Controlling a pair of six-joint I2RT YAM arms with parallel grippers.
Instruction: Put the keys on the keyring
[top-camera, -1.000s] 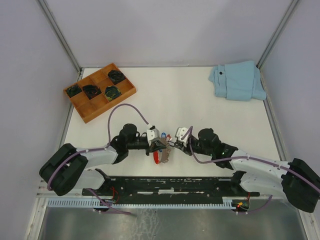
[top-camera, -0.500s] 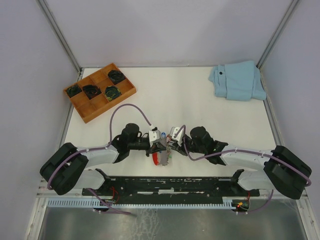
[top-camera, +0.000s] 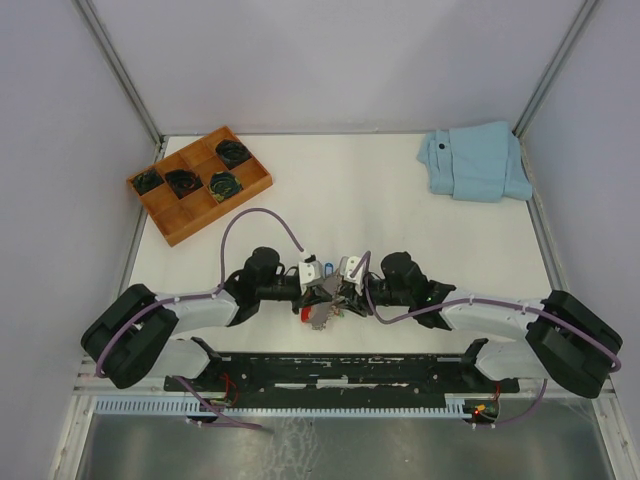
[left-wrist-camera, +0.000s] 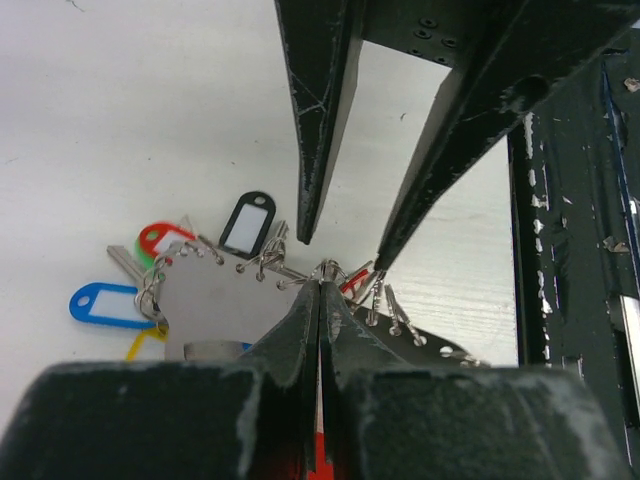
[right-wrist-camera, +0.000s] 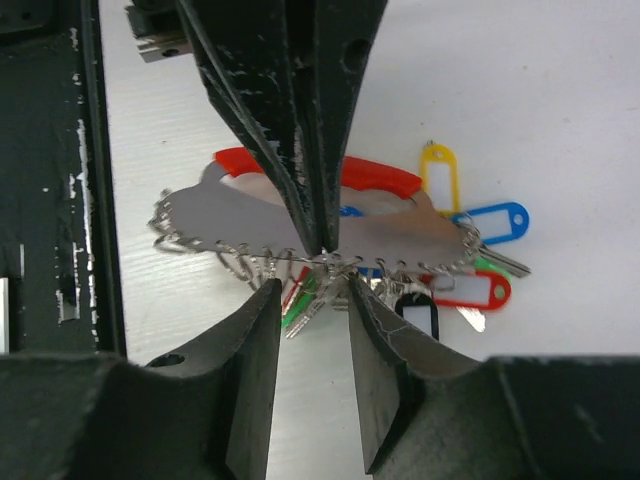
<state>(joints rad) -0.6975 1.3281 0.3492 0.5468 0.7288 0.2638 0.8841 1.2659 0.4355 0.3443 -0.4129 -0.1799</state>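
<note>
The left hand (left-wrist-camera: 320, 285) pinches the keyring (right-wrist-camera: 230, 215) while the right hand (right-wrist-camera: 312, 287) gapes just opposite it, seemingly mid-threading; next that hand must close precisely on the ring.

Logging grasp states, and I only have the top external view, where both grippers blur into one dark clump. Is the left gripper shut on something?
Observer: Yes; in the left wrist view the left gripper is shut on a wire ring of the keyring.
Operator: And the right gripper?
Observer: Open; in the right wrist view its fingers sit apart just under the keyring.
Operator: Where is the red-tagged key?
Observer: Hanging from the keyring, beside the blue tag.
</note>
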